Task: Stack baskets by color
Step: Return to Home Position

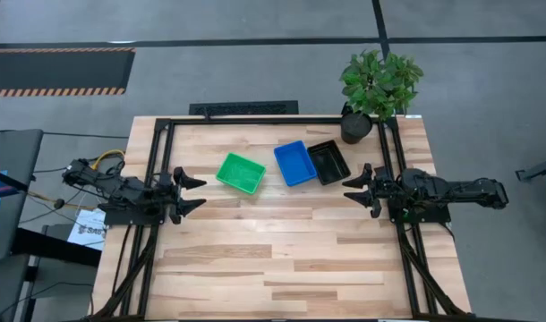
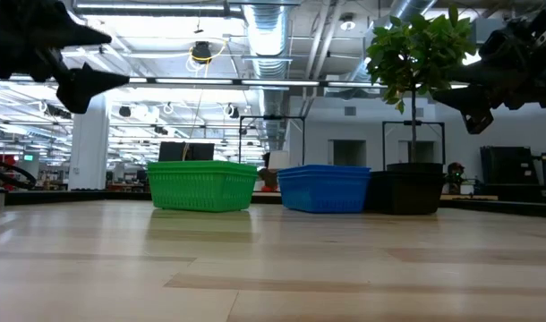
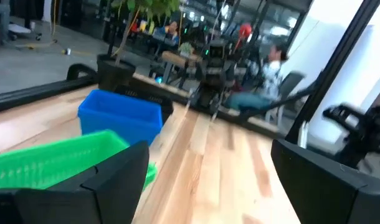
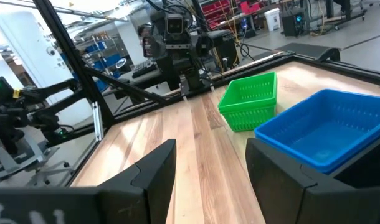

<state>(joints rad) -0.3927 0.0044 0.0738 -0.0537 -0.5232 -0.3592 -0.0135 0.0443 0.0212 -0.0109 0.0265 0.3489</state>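
Observation:
A green basket point(image 1: 241, 173), a blue basket point(image 1: 295, 163) and a black basket point(image 1: 328, 162) stand in a row on the table's far half, each on its base. The blue and black ones are side by side and close together. In the low view the green basket point(image 2: 201, 185) and blue basket point(image 2: 324, 188) stand apart, with the black one point(image 2: 407, 190) just right of the blue. My left gripper point(image 1: 194, 193) hovers open at the table's left edge, pointing level toward the green basket point(image 3: 53, 158). My right gripper point(image 1: 352, 190) hovers open at the right edge, near the black basket.
A potted plant point(image 1: 377, 89) in a black pot stands at the far right corner, just behind the black basket. A black frame point(image 1: 273, 121) runs along the table's far and side edges. The near half of the wooden table point(image 1: 273, 268) is bare wood.

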